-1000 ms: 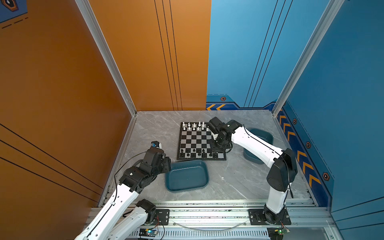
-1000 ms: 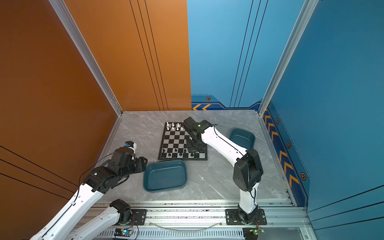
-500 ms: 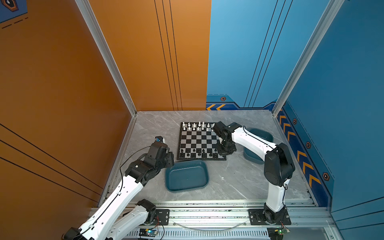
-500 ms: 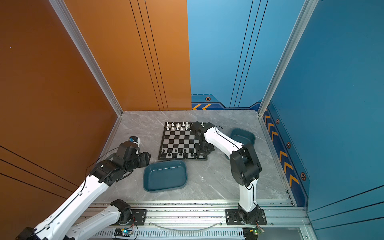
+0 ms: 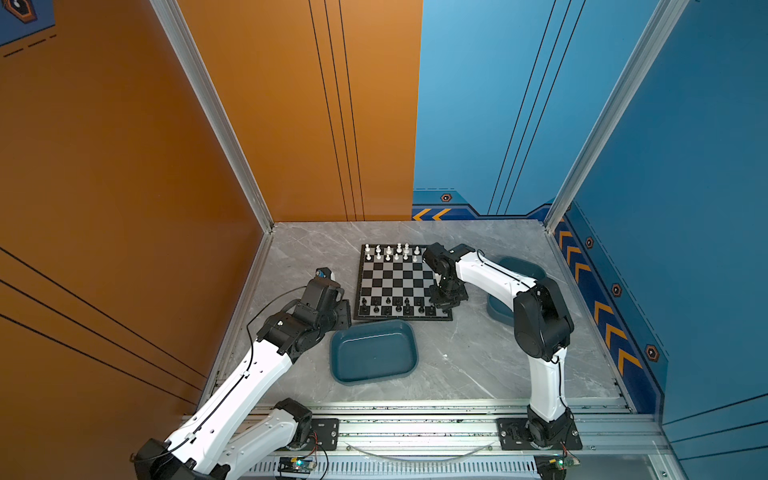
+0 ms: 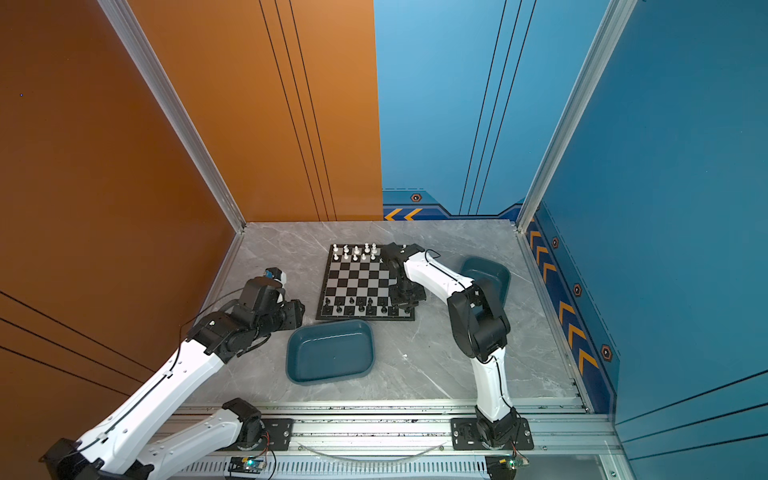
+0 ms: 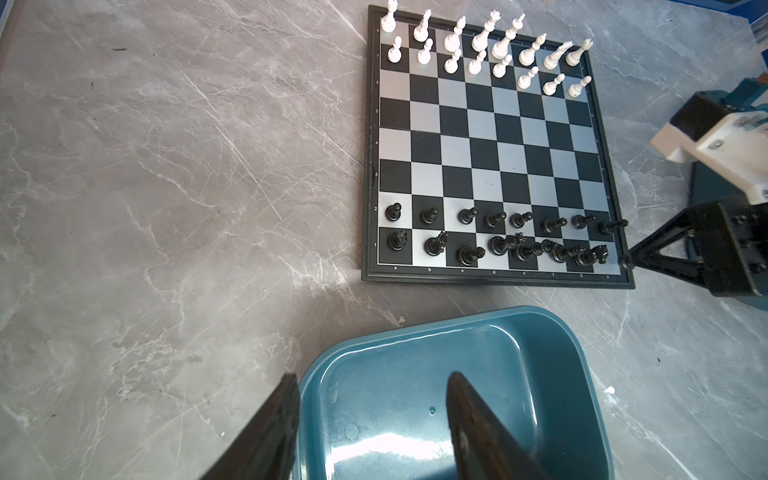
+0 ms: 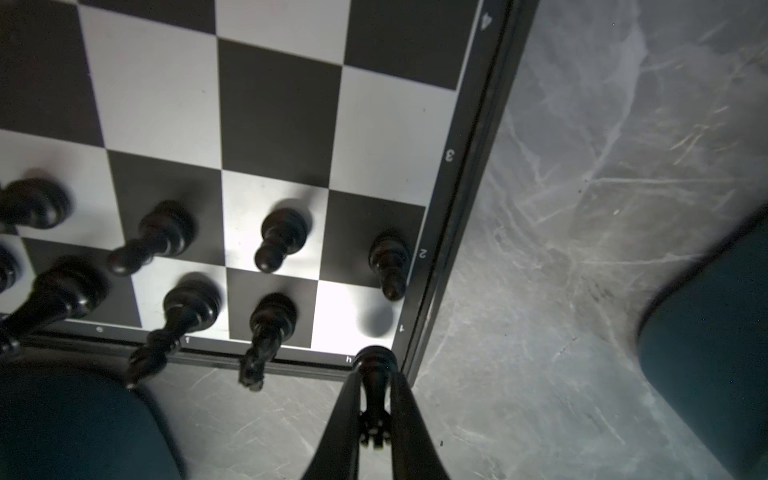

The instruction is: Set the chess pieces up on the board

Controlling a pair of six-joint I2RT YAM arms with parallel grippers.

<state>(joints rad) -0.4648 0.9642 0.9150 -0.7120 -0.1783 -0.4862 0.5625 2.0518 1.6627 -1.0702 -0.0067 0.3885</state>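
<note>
A grey marbled tabletop (image 5: 457,365) is filling the floor of an orange-and-blue booth, with the board (image 5: 399,278) lying at its centre. White pieces (image 7: 478,41) are filling the two top rows in the left wrist view, and black pieces (image 7: 494,218) are lining the two bottom rows.

At the lower centre of the right wrist view, the right gripper (image 8: 375,376) is pinching a black rook (image 8: 373,358). The rook's long axis is running along the fingers, base leading. The empty corner square (image 8: 357,316) is lying just above that base in the frame, carrying its shadow. The setting-down probably depends on that short gap.

The left gripper (image 7: 372,378) is hanging with jaws spread and empty over the teal tray (image 7: 415,332), well apart from that corner.
</note>
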